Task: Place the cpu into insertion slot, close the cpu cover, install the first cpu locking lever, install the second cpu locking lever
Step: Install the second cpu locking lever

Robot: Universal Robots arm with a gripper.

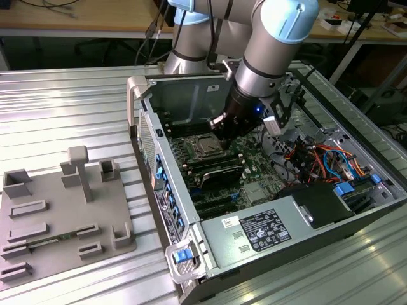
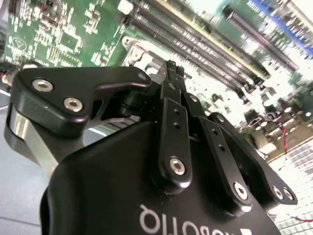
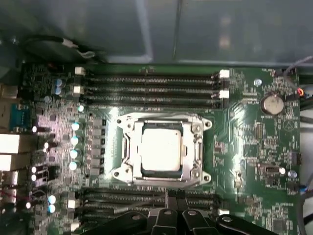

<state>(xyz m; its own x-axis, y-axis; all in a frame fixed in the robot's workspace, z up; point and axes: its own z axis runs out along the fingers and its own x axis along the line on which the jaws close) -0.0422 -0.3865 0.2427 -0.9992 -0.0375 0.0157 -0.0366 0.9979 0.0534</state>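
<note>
CPU seated, cover down over it

Hand clenched, fingertips together, holding nothing, just above the memory slots. Directly ahead of the fingertips, cpu lies in the insertion slot with the cpu cover flat around it on the motherboard.

Ribbed metal desk with two things on it

The silvery ribbed desk carries an open computer case, which lies directly under the jaws, and a grey plastic fixture tray, which lies flat well apart from the jaws, beside the case.
</note>
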